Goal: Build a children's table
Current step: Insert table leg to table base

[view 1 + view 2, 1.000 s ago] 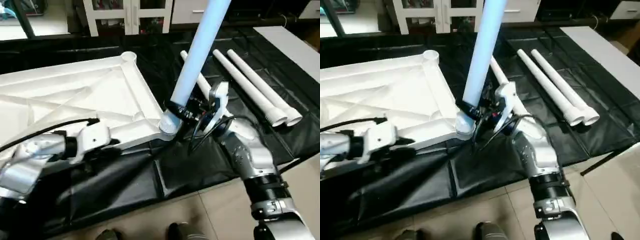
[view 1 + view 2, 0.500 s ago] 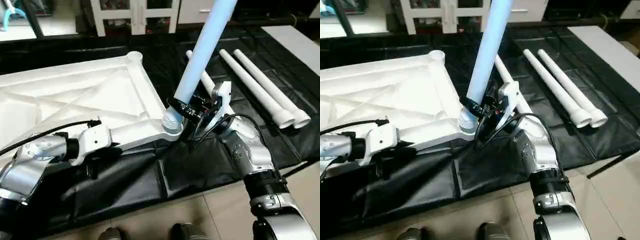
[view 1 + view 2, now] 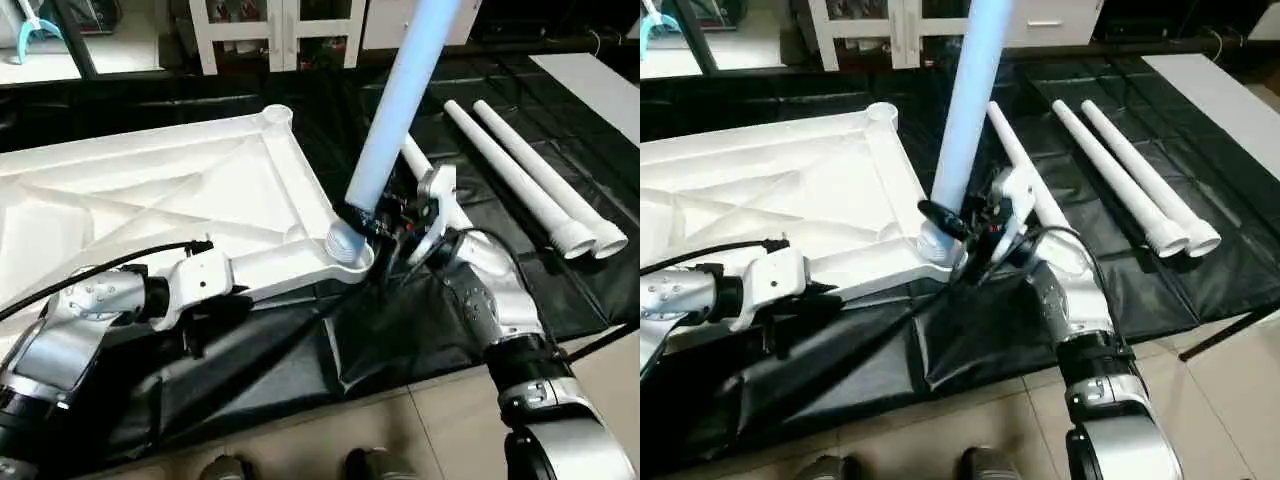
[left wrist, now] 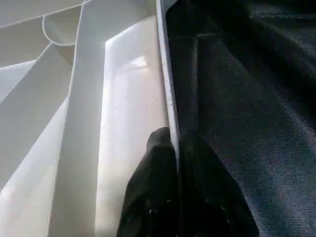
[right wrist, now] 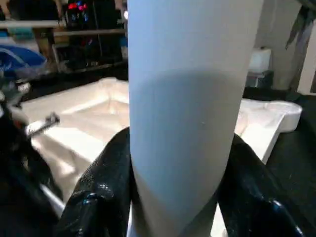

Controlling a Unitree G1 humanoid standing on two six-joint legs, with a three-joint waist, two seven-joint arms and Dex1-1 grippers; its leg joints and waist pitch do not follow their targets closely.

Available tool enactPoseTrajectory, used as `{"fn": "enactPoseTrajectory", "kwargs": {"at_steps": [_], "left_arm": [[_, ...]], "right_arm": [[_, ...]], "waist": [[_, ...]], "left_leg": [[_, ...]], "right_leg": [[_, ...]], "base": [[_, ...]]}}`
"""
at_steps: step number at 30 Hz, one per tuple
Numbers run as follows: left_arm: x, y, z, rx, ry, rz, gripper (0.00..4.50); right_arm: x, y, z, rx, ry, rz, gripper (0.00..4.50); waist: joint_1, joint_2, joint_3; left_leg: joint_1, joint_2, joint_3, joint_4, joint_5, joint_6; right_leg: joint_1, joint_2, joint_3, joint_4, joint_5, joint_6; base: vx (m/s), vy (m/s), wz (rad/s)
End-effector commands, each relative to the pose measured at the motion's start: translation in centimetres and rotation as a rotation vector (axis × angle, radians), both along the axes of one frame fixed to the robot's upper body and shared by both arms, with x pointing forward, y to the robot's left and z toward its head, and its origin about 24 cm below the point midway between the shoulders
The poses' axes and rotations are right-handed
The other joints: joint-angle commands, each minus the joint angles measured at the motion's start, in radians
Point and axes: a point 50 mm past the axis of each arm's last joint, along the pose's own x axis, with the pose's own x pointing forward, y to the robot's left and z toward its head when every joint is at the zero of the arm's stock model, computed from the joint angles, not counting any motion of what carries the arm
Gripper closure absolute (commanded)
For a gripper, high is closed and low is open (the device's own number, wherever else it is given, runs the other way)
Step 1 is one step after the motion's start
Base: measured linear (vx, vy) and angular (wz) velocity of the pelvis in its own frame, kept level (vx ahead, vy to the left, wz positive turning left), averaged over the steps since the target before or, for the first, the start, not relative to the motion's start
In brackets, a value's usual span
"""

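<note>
The white table top (image 3: 150, 200) lies upside down on black cloth, its ribbed underside facing up. One white leg (image 3: 400, 90) stands nearly upright with its lower end in the near right corner socket (image 3: 348, 245). My right gripper (image 3: 375, 222) is shut on this leg just above the socket, and its black fingers (image 5: 98, 187) wrap both sides of the tube (image 5: 187, 98). My left gripper (image 4: 175, 148) is shut on the top's near rim (image 4: 165, 98), one finger on each side. A third leg (image 3: 1015, 160) lies behind the right wrist, and two more (image 3: 530, 175) lie side by side further right.
A white glass-door cabinet (image 3: 280, 30) stands behind the work area. The black cloth (image 3: 400, 330) hangs over the front edge above a tiled floor (image 3: 440, 420). A white board (image 3: 600, 80) lies at the far right. The robot's feet (image 3: 225, 468) show at the bottom.
The held leg's ribbed end has stayed in the corner socket, with the right gripper at about the same height. The left gripper has just closed on the rim. The camera has shifted.
</note>
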Motion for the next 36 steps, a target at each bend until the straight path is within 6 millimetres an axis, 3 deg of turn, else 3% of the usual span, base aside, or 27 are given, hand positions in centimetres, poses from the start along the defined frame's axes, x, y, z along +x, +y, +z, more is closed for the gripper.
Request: {"fn": "enactPoseTrajectory", "kwargs": {"at_steps": [1,8,17,18,23,27,33,34,36], "left_arm": [[-0.5,-1.3,-1.3,-0.018,0.044,-0.052,4.48],[-0.6,-1.4,-1.3,-0.041,0.054,-0.048,4.48],[-0.6,-1.7,-1.4,-0.088,0.057,-0.046,4.48],[-0.4,-1.9,-1.2,-0.101,0.034,-0.038,3.97],[-0.1,-2.8,-0.2,-0.188,0.035,-0.043,3.64],[0.1,-3.3,0.1,-0.2,0.03,-0.053,3.28],[0.3,-3.5,-0.7,-0.132,0.013,-0.054,2.77],[0.4,-3.3,-0.8,-0.11,0.008,-0.049,2.68],[0.5,-3.2,-1.0,-0.09,0.001,-0.043,2.68]], "right_arm": [[-0.1,-0.6,-0.6,-0.052,0.001,0.017,2.65],[-0.2,-1.8,-1.9,-0.092,0.023,-0.022,2.65],[-0.4,-1.3,-3.3,-0.068,0.046,-0.047,2.65],[-0.4,-1.2,-3.3,-0.06,0.047,-0.05,2.65],[-0.2,-1.4,-3.2,-0.025,0.054,-0.076,2.65],[-0.1,-1.4,-3.1,-0.014,0.051,-0.081,2.65],[0.0,-1.3,-2.9,0.007,0.05,-0.086,2.65],[0.0,-1.2,-2.8,0.013,0.049,-0.086,2.65],[0.1,-1.2,-2.8,0.017,0.049,-0.087,2.65]], "waist": [[-0.007,0.01,-0.079],[-0.009,0.008,-0.075],[-0.014,0.005,-0.074],[-0.014,0.006,-0.072],[-0.012,0.01,-0.078],[-0.018,0.003,-0.081],[-0.022,0.004,-0.084],[-0.021,0.009,-0.084],[-0.023,0.006,-0.085]], "left_leg": [[0.022,0.015,0.001,-0.06,-0.077,0.085],[0.021,0.016,0.0,-0.061,-0.102,0.085],[0.021,0.017,-0.001,-0.063,-0.124,0.084],[0.021,0.017,-0.001,-0.063,-0.129,0.084],[0.022,0.018,-0.001,-0.063,-0.123,0.075],[0.02,0.018,-0.001,-0.063,-0.122,0.087],[0.021,0.02,-0.002,-0.063,-0.134,0.086],[0.02,0.02,-0.003,-0.063,-0.13,0.089],[0.02,0.02,-0.002,-0.062,-0.127,0.088]], "right_leg": [[0.055,-0.039,0.022,-0.048,0.043,-0.308],[0.052,-0.041,0.022,-0.055,-0.019,-0.302],[0.049,-0.041,0.022,-0.06,-0.064,-0.294],[0.048,-0.041,0.022,-0.061,-0.073,-0.293],[0.048,-0.041,0.022,-0.058,-0.054,-0.299],[0.05,-0.04,0.021,-0.057,-0.014,-0.306],[0.05,-0.041,0.02,-0.059,-0.038,-0.304],[0.05,-0.042,0.02,-0.059,-0.032,-0.304],[0.051,-0.042,0.02,-0.058,-0.025,-0.305]], "base": [[0.0,0.0,0.0],[0.0,0.0,0.0],[0.0,0.0,0.0],[0.0,0.0,0.0],[0.0,0.0,0.0],[0.0,0.0,0.0],[0.0,0.0,0.0],[0.0,0.0,0.0],[0.0,0.0,0.0]]}}
